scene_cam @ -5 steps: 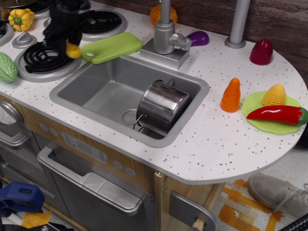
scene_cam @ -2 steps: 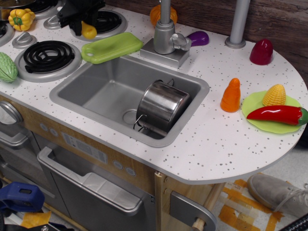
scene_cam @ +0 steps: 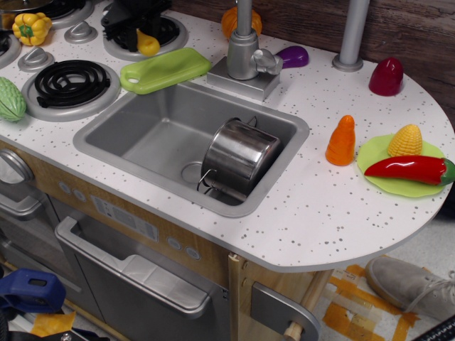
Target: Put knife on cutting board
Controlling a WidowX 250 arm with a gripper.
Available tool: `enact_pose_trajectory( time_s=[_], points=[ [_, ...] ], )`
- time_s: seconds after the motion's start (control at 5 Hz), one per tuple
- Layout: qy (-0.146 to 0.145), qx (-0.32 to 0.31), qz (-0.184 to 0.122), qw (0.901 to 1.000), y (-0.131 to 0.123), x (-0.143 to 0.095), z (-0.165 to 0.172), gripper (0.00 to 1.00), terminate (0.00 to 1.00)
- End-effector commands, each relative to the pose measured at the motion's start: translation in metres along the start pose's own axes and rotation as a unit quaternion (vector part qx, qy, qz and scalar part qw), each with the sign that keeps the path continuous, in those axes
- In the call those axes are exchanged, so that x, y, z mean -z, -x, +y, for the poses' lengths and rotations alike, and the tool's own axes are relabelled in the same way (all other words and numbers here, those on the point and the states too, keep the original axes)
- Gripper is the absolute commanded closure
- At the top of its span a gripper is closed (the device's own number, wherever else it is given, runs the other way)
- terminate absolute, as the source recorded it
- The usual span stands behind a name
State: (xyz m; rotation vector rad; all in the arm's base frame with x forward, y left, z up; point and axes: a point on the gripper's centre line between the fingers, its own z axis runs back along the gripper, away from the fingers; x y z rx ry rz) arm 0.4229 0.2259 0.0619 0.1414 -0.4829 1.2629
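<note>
The knife (scene_cam: 147, 44) is a small glossy yellow teardrop piece. It hangs from my black gripper (scene_cam: 139, 30) at the top left, over the back right burner (scene_cam: 169, 32). The gripper is shut on its upper end. The light-green cutting board (scene_cam: 165, 70) lies flat on the counter just in front and to the right of the gripper, between the burner and the sink. The knife is a little above and behind the board's left end.
A steel sink (scene_cam: 142, 135) holds a tipped metal pot (scene_cam: 239, 158). The faucet (scene_cam: 244, 50) stands right of the board. A front burner (scene_cam: 71, 78), a yellow pepper (scene_cam: 30, 27) and a green vegetable (scene_cam: 10, 99) are at the left. A carrot (scene_cam: 342, 141) and a plate (scene_cam: 384, 177) with corn and a chili are at the right.
My gripper has carried the knife to the right and back, from above the front burner to over the back right burner, closer to the board's far side.
</note>
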Motion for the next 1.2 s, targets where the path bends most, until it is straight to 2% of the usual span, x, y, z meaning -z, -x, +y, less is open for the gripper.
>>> enact_pose_trajectory(
  time_s=[0.0, 0.6, 0.8, 1.0],
  points=[
    [0.036, -0.01, 0.002, 0.9993, -0.003, -0.011, -0.009, 0.0, 0.0],
    [0.067, -0.002, 0.022, 0.9975, -0.001, 0.005, -0.013, 0.0, 0.0],
    [0.067, -0.002, 0.022, 0.9975, -0.001, 0.005, -0.013, 0.0, 0.0],
    [0.067, -0.002, 0.022, 0.9975, -0.001, 0.005, -0.013, 0.0, 1.0]
  ],
)
